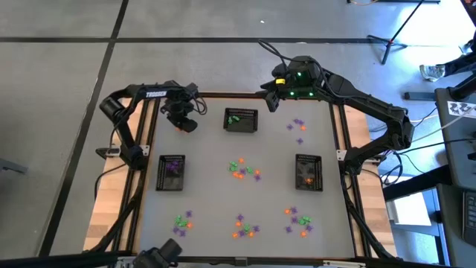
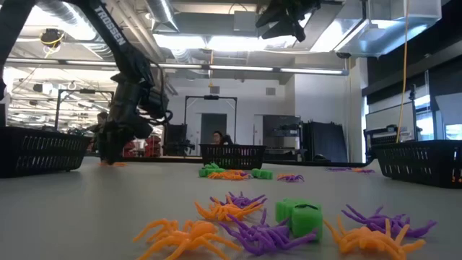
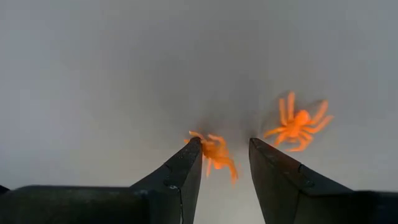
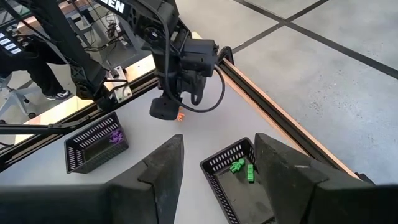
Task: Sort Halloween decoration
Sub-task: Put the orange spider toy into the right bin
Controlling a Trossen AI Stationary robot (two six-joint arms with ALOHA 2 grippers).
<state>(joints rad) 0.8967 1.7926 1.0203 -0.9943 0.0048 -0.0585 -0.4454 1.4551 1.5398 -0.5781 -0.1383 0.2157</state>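
A robotics lab: exposed ceiling ducts (image 2: 86,14); equipment racks (image 2: 317,141).

Matt, smooth grey table top (image 1: 216,186), edged with pale bare wood at the picture's left and right sides. Black moulded plastic for the baskets (image 1: 241,120), with slotted sides. Moulded plastic, slightly shiny, for the orange spiders (image 3: 298,127), likewise the purple spiders (image 2: 253,235) and green blocks (image 2: 299,215) low in the table-level view. Dark matt plastic on the left gripper (image 3: 224,155) fingers (image 3: 180,177). Smooth grey floor, dark seams, upper part of the overhead view.
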